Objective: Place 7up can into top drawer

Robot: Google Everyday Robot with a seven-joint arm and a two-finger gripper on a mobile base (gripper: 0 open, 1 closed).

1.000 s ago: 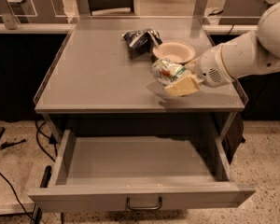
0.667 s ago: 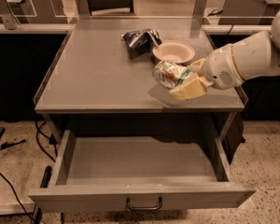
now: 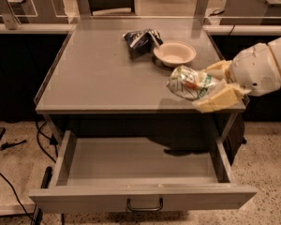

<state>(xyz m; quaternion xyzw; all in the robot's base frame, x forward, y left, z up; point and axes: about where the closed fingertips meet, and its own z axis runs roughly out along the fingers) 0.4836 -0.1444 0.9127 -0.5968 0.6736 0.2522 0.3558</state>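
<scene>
My gripper [image 3: 203, 89] is clamped around the 7up can [image 3: 189, 82], one beige finger [image 3: 219, 69] over the top of it and the other beneath its right end. My arm [image 3: 260, 69] reaches in from the right edge of the view, its rounded white wrist slanting downward and pointing left across the front right corner of the desk [image 3: 98, 74]. The can lies on its side in my grip, its long axis running roughly left to right and tipped a little, with one end pointing left toward the middle of the desk and the other tucked between my fingers. Green print and a spot of red show on its pale side. It hangs just above the desk surface near the front edge, and a dark shadow lies on the grey top under it. Behind the can, close but apart from it, stands the round beige bowl [image 3: 174, 53], and just to the left of the bowl, touching or almost touching its rim, lies the dark wrinkled snack bag [image 3: 141, 40]. Below the desk's front edge the top drawer [image 3: 140, 196] is pulled out wide, its flat front panel toward the camera and its dark bar handle [image 3: 144, 205] at the centre. A shadow falls on the right part of its floor. Between the can and the drawer's opening lies only the desk's front edge. Dark cables [image 3: 18, 191] trail over the speckled floor at the left.
</scene>
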